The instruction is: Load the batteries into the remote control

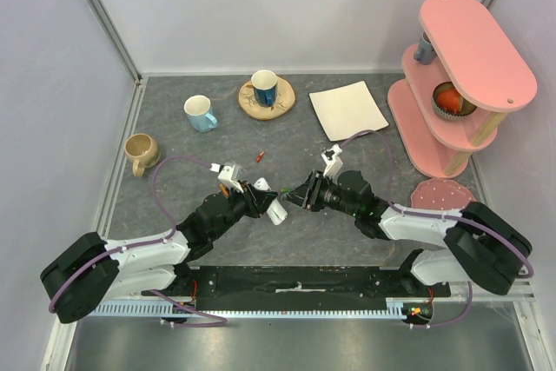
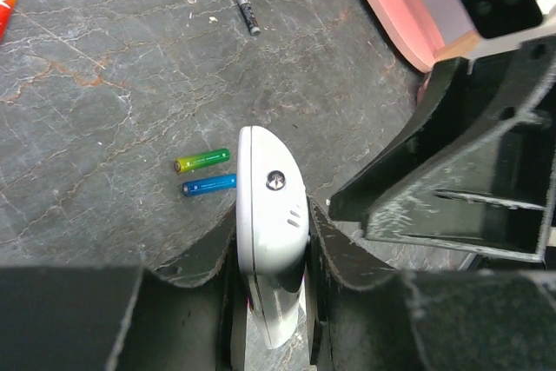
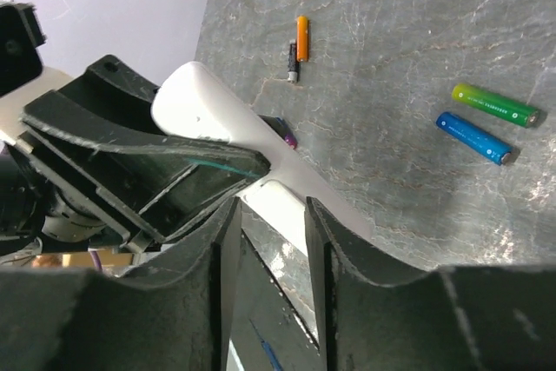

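Observation:
My left gripper [image 1: 265, 200] is shut on the white remote control [image 1: 276, 212], gripping its sides edge-up well above the table; in the left wrist view the remote [image 2: 269, 206] sits between both fingers. My right gripper [image 1: 297, 195] is close to the remote's other end, with its jaws a little apart and nothing between them [image 3: 269, 208]. A purple battery end [image 3: 287, 138] shows at the remote's edge [image 3: 200, 110]. A green battery [image 2: 201, 160] and a blue battery [image 2: 209, 184] lie side by side on the table. A red-orange battery [image 1: 260, 156] lies farther back, next to a dark one [image 3: 293, 61].
A blue mug [image 1: 201, 113], a beige mug [image 1: 141, 152] and a mug on a wooden coaster [image 1: 264, 87] stand at the back. A flat white plate [image 1: 347, 109] lies back right, beside a pink shelf [image 1: 456, 76]. A pink coaster [image 1: 443, 193] lies near the right arm.

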